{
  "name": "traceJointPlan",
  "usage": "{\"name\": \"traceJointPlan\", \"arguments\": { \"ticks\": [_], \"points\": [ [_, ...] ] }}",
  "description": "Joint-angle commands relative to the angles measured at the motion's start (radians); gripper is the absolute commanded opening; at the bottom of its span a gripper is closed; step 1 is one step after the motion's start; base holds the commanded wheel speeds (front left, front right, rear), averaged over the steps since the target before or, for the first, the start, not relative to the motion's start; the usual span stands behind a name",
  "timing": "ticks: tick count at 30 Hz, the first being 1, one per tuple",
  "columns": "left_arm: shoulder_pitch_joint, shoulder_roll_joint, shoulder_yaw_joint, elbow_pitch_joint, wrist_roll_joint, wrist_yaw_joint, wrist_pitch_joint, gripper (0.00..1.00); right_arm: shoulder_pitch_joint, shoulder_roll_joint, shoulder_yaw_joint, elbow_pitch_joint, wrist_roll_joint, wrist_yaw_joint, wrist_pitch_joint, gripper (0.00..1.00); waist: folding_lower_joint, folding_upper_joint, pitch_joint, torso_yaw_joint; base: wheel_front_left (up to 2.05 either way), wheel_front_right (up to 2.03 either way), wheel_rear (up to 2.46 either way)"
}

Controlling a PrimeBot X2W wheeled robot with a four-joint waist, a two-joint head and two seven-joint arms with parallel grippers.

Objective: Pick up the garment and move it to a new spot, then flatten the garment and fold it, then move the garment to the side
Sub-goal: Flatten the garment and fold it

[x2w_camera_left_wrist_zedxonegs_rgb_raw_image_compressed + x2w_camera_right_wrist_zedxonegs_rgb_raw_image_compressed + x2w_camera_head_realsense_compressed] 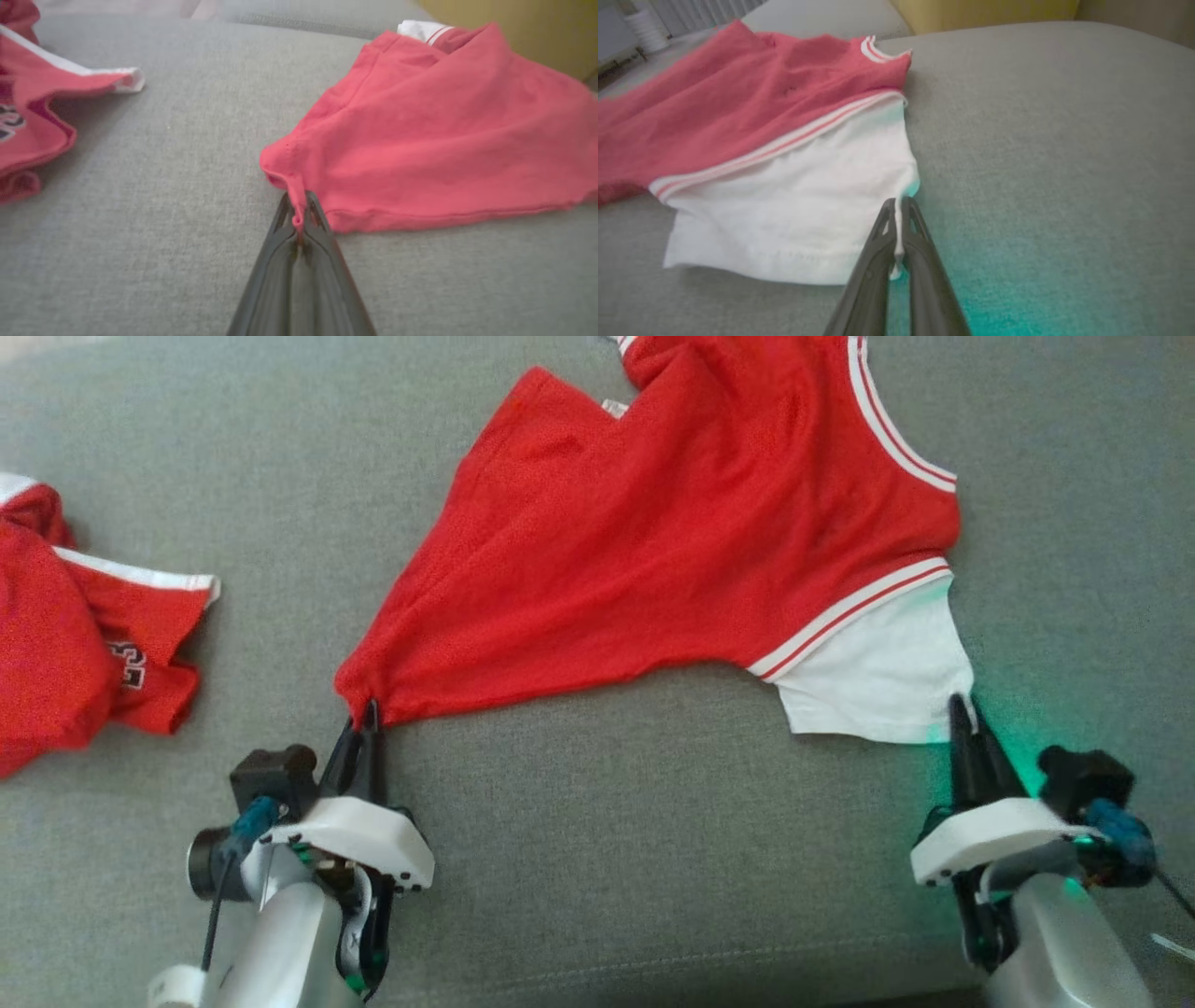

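**A:** How far along would you say the job is?

**B:** Early to middle, I'd judge. The red jersey [672,541] lies on the grey cushion [607,859], partly opened out but not flat. Its body is drawn into a slanted fan, and the cloth ripples toward one pinched corner. Nothing is folded yet. So I'd call this the flattening step, with the fold and the move to the side left to do. Whether this is already its new spot, I can't tell.

**A:** Where is it, then?

**B:** Take the crumpled red garment [65,635] with the lettering as the marker. The jersey sits to the robot's right of it, well apart, with bare cushion between them.

**A:** And the hands?

**B:** Both are closed on cloth at the jersey's near edge. The left hand [366,717] has its fingers together on a bunched red hem corner, on the side nearest the crumpled garment. The right hand [960,709] is pinched on the corner of the white sleeve [878,681], on the side farthest from it. A thin fold of white cloth shows between its fingers in the right wrist view.

**A:** So the jersey stretches away from both hands?

**B:** Yes, with its near edge sagging slightly between the two grips.
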Motion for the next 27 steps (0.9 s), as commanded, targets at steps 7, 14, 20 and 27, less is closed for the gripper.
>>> {"name": "traceJointPlan", "arguments": {
  "ticks": [7,14,20,27],
  "points": [
    [-0.035,0.010,0.095,-0.209,0.045,-0.012,-0.005,0.00,-0.063,-0.004,0.010,-0.279,0.051,0.007,-0.003,0.00,0.0000,0.0000,-0.098,0.004,0.00,0.00,0.00],
    [-0.207,0.087,0.165,-0.319,0.100,-0.045,-0.005,0.00,-0.242,-0.042,0.003,-0.431,0.078,0.007,0.036,0.00,0.0000,0.0000,-0.156,0.016,0.00,0.00,0.00],
    [-0.448,0.176,0.190,-0.358,0.127,-0.083,-0.004,0.00,-0.484,-0.102,-0.015,-0.532,0.118,0.007,0.128,0.00,0.0000,0.0000,-0.165,0.026,0.00,0.00,0.00],
    [-0.677,0.227,0.169,-0.295,0.154,-0.097,0.081,0.00,-0.729,-0.117,-0.058,-0.501,0.131,0.007,0.216,0.00,0.0000,0.0000,-0.067,0.048,0.00,0.00,0.00]
  ]
}}
